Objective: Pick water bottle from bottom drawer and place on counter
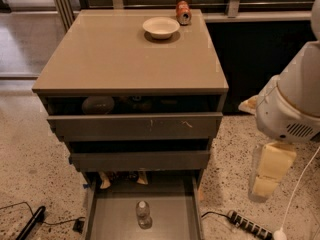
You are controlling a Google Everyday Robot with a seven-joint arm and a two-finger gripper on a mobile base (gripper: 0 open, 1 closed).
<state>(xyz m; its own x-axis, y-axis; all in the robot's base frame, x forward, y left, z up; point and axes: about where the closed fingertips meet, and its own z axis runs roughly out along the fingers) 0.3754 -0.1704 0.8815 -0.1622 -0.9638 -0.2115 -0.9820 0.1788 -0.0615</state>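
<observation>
The small clear plastic water bottle [144,214] with a white cap seems to stand upright mid-floor in the pulled-out bottom grey drawer [110,221], nearest in the scene and open to a reach from above. The pale yellow gripper [270,171] hangs right of the cabinet, well apart from it; it is spread fully open. A white bowl [160,27] and an orange soda can [183,12] sit far back on the glossy beige tabletop [115,59], so its near part suits the bottle.

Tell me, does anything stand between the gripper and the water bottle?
Only the right wall of the bottom drawer. The gripper hangs right of the cabinet; the water bottle sits in that open drawer, uncovered from above.
</observation>
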